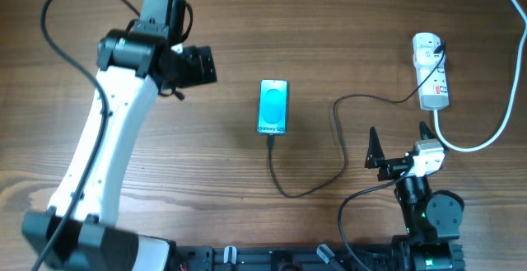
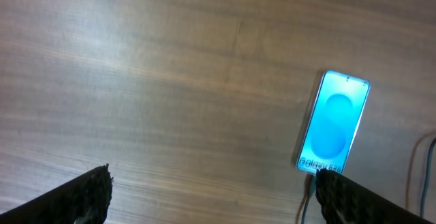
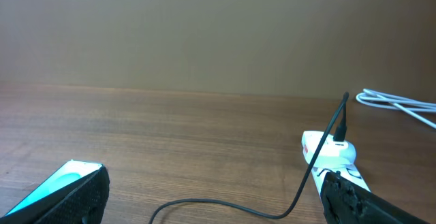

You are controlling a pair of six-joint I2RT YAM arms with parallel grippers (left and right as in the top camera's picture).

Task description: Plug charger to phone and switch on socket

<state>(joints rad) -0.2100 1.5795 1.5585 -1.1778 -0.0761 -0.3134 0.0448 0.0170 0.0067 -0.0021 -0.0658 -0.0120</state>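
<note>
Left gripper (image 2: 212, 175): its black ribbed fingers (image 2: 85, 195) sit at opposite lower corners of the wrist view. They are spread wide, with only the brown wooden table (image 1: 346, 24) between them. It hangs over the left half of the table and points almost straight down. Right gripper (image 1: 399, 143): also spread and holding nothing, low near the front right edge and pointing to the far side. The small rectangular phone with a bright cyan screen and dark rim (image 1: 273, 106) lies flat at mid-table, screen up. It is off to the right of the left gripper and apart from it. The thin black charger cable (image 1: 342, 151) meets the phone's near edge. The connector tip looks seated there, but it is too small for me to be sure. From the phone the cable loops towards the front edge and climbs past the right gripper's left side. It then crosses to the white elongated power strip socket (image 1: 431, 73) at far right, where its black plug stands in the outlet. The socket carries red marks, and I cannot tell the switch position. A thick white lead (image 1: 494, 139) leaves the socket's near end and curves right towards the far corner.
</note>
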